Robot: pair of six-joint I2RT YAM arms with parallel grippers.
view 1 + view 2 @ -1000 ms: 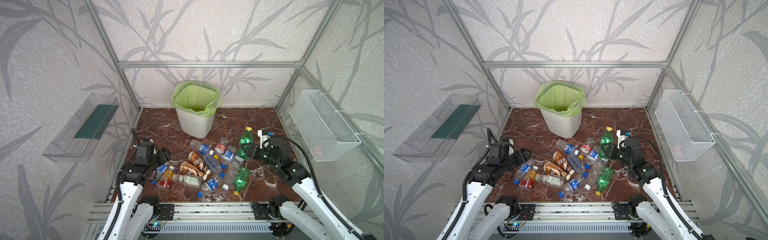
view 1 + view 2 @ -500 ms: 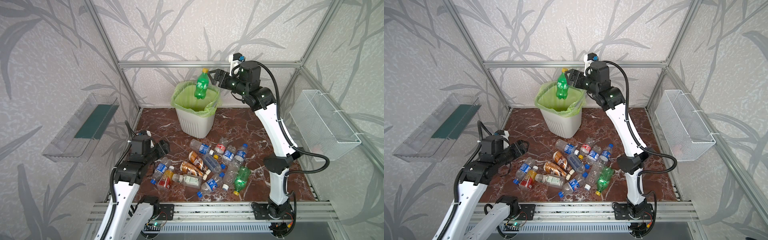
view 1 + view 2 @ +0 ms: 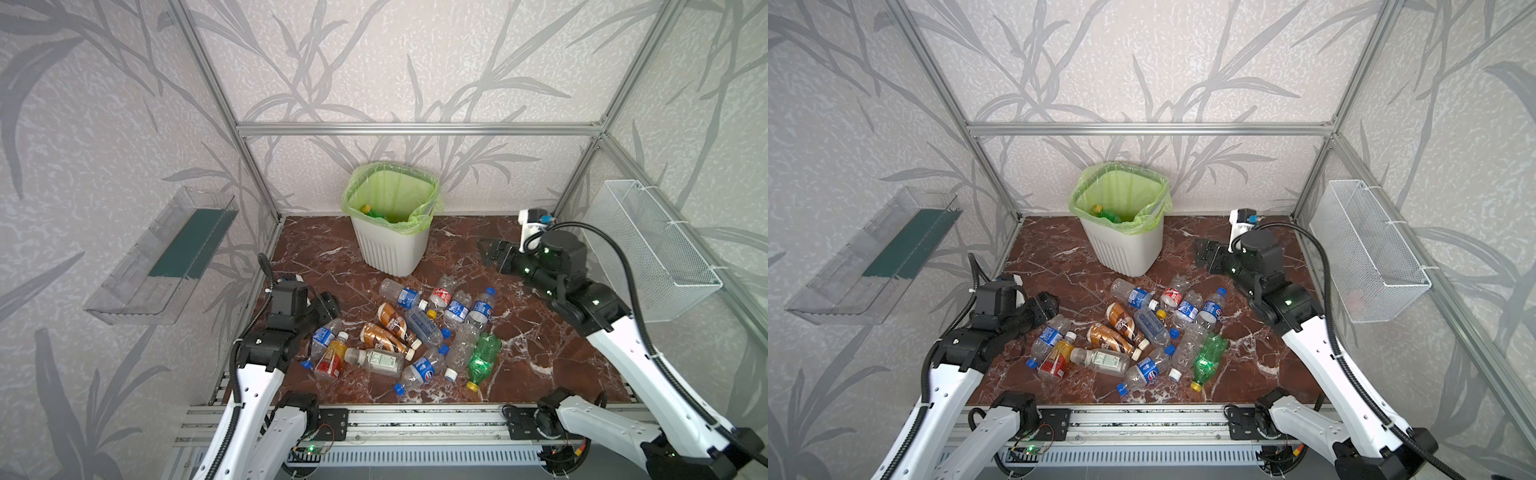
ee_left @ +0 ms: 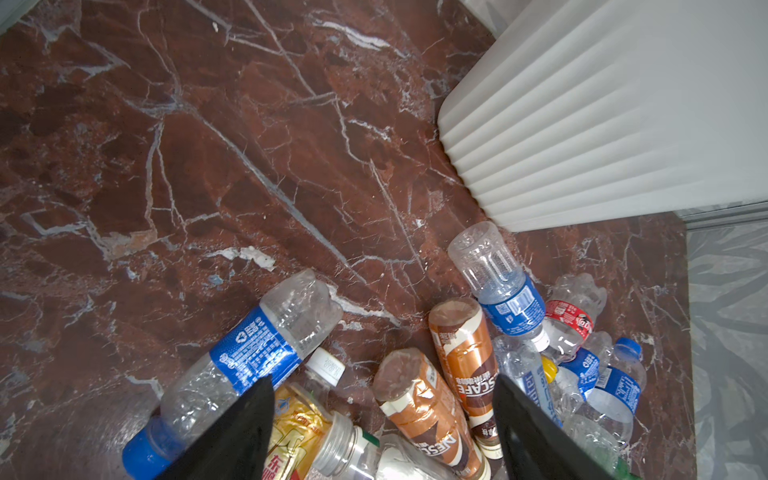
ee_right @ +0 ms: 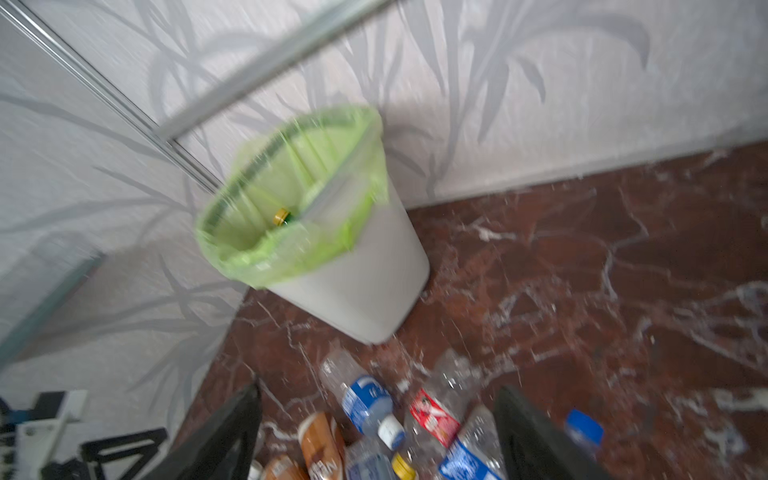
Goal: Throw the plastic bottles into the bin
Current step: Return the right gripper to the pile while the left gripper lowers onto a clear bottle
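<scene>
Both stand open and empty: left pincer (image 4: 382, 382) at the pile's left edge, right pincer (image 3: 489, 249) right of the bin (image 3: 390, 253) at centre. Below it the plastic bottles (image 3: 424, 328) litter the table (image 3: 332, 257); straddle one body squarely, avoiding neighbours.

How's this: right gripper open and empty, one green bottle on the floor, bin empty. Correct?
No. The bin is not empty: a green bottle with a yellow cap lies inside, shown in both top views. Rest holds: right gripper open and empty, one green bottle on the floor.
</scene>
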